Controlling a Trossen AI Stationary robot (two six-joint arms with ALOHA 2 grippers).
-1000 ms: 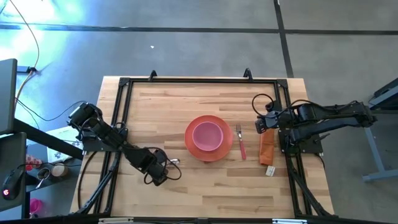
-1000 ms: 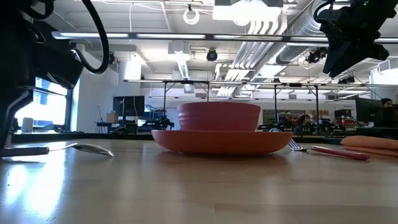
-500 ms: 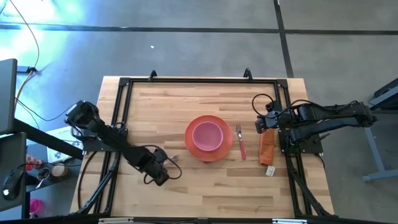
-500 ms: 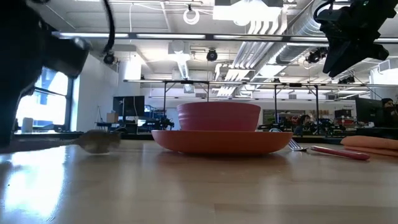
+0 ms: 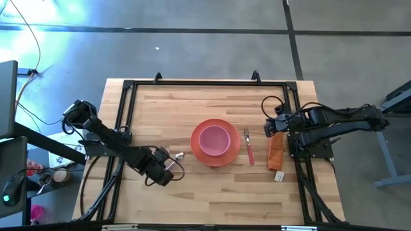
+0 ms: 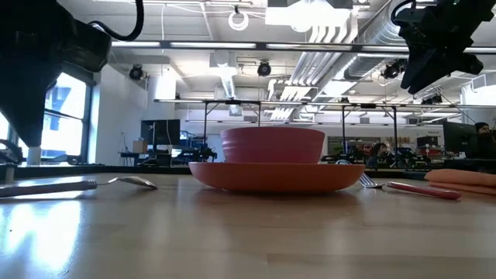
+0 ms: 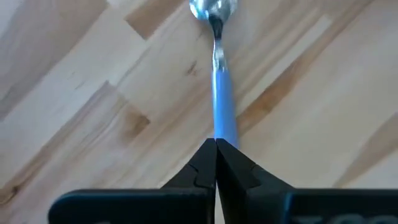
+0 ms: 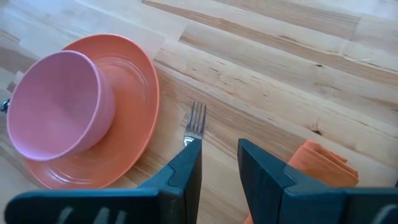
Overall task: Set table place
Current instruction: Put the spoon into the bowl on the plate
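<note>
Plate [image 5: 214, 142] and bowl [image 5: 214, 139] are already set near the middle of the table [image 5: 173, 102], the pink bowl seated on the orange plate. The fork [image 5: 248, 147] is laid flat on the plate's right side, just beside its rim, and a folded orange cloth [image 5: 275, 153] is seen a little further right.

The spoon [image 7: 219, 87] is judged to be the one piece left to place. Its light blue handle is pinched at the tip between the closed fingers of the left gripper [image 7: 216, 155], with the metal bowl of the spoon pointed toward the plate and resting low, at or near the wood; contact with the table cannot be confirmed. It is not yet set alongside the plate.

The right gripper [image 8: 219, 163] is held parted and empty above the fork and cloth, apparently waiting.
</note>
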